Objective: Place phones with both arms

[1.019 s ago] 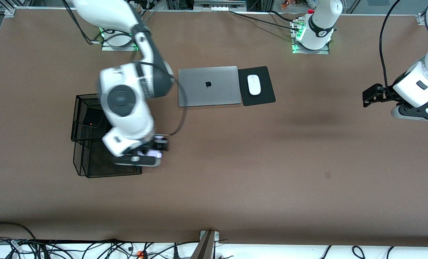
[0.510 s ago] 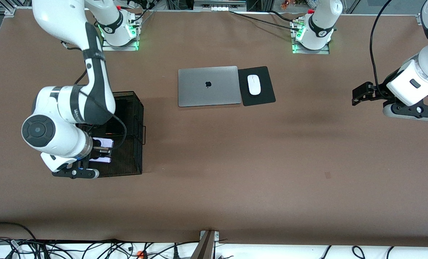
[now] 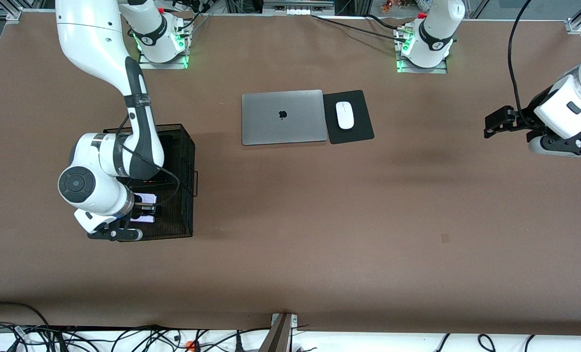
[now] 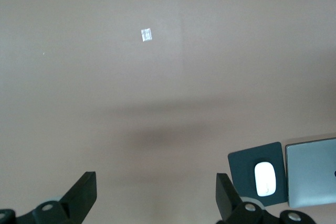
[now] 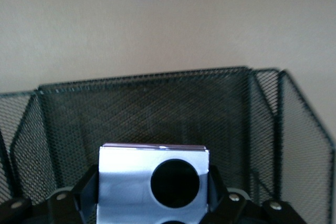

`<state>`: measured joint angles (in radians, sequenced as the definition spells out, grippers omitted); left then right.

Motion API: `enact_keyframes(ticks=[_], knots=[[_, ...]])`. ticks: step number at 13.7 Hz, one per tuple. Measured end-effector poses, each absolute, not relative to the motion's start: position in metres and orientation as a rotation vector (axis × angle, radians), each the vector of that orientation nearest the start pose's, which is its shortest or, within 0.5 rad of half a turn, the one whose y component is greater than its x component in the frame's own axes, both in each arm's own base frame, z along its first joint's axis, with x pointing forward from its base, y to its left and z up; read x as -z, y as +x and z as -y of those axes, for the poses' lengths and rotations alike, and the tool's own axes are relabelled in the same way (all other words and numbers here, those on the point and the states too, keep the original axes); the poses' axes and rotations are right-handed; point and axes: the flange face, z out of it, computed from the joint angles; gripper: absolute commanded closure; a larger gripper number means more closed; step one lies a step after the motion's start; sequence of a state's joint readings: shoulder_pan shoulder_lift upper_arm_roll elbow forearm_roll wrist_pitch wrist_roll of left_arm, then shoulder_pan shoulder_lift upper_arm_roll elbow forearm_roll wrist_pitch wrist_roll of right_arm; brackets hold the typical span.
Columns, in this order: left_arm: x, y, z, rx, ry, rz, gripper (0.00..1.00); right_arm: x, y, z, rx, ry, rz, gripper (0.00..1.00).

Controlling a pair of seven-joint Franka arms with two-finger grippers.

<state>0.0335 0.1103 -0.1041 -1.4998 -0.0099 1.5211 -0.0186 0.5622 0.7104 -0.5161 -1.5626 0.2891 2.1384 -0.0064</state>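
Lilac-white phone (image 3: 143,206) clamped between right gripper (image 3: 146,209) fingers, lens side up, over black mesh basket (image 3: 188,161) at right arm's end of table. Left gripper (image 3: 496,122) spread wide, holding nothing, waiting above bare table (image 3: 319,234). Laptop (image 3: 284,117), mouse (image 3: 344,115) alongside.

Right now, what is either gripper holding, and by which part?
The right gripper grips the lilac-white phone by its side edges, over the mesh basket. The left gripper is open and empty.

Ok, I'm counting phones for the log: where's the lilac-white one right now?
The lilac-white phone is clamped in the right gripper, over the black mesh basket toward the right arm's end of the table.
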Motion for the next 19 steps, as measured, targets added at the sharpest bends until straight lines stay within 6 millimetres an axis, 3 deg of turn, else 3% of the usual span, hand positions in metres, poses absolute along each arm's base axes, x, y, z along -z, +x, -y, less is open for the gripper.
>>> enact_keyframes(ticks=[1,2,3,5,9,12,15,19], knots=[[-0.592,0.58,0.037,-0.144,-3.155,-0.077,0.0,-0.258,0.685,-0.099,-0.057,-3.215,-0.013,0.77],[-0.592,0.58,0.037,-0.145,-3.155,-0.076,0.0,-0.253,0.683,-0.1,-0.059,-3.207,-0.009,0.58],[-0.592,0.58,0.037,-0.146,-3.155,-0.077,0.0,-0.25,0.682,-0.1,-0.057,-3.203,-0.006,0.47],[-0.593,0.579,0.037,-0.144,-3.155,-0.078,0.0,-0.248,0.68,-0.101,-0.06,-3.197,-0.001,0.0],[-0.597,0.577,0.038,-0.133,-3.154,-0.078,0.0,-0.249,0.68,-0.102,-0.053,-3.193,0.002,0.0],[-0.597,0.577,0.038,-0.135,-3.154,-0.078,0.0,-0.267,0.687,-0.105,-0.006,-3.149,-0.036,0.0],[-0.597,0.577,0.038,-0.135,-3.154,-0.078,0.0,-0.308,0.696,-0.091,-0.079,-3.114,-0.082,0.0],[-0.597,0.577,0.037,-0.136,-3.154,-0.077,0.0,-0.395,0.695,-0.051,-0.313,-3.081,-0.133,0.0]])
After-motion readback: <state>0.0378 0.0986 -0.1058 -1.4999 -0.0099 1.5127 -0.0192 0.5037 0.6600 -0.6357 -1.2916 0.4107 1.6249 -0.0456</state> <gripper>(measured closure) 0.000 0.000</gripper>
